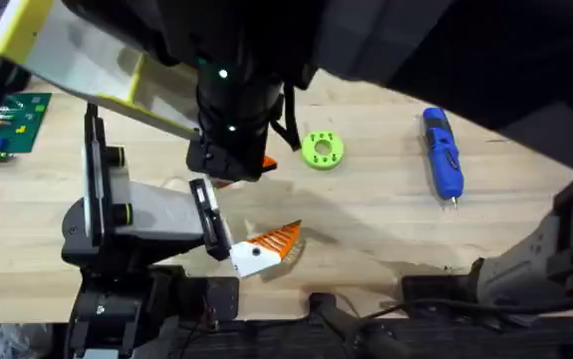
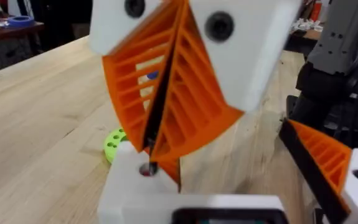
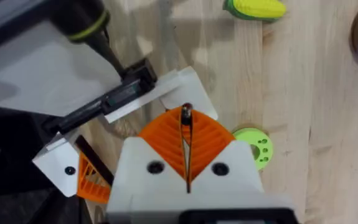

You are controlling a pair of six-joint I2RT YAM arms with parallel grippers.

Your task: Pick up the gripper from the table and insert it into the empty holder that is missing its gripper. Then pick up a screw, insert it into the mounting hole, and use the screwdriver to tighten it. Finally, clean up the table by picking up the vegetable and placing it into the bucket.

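At the near middle of the table (image 1: 386, 229), we find the right gripper (image 3: 186, 121) reaching across from the right, its orange pads pressed together on one small dark screw (image 3: 186, 114). It holds the screw point-down, directly over a white mounting block (image 2: 135, 186) at the front of the left gripper (image 1: 256, 251). We judge this grip is meant to line the screw up with the hole in that block. The left arm lies low and level near the front edge, which we take as presenting the block steadily for the insertion. The left gripper itself stands apart.

The screwdriver (image 1: 442, 152) lies untouched on the far right of the table, bit toward the near edge, well apart from both arms. We judge it is waiting for the tightening step.

Count of items:
- one screw
- one screwdriver
- one green disc (image 1: 321, 150), just right of the right gripper
- one corn cob (image 3: 253, 7), lying farther off
- one green circuit board (image 1: 12, 120), at the far left
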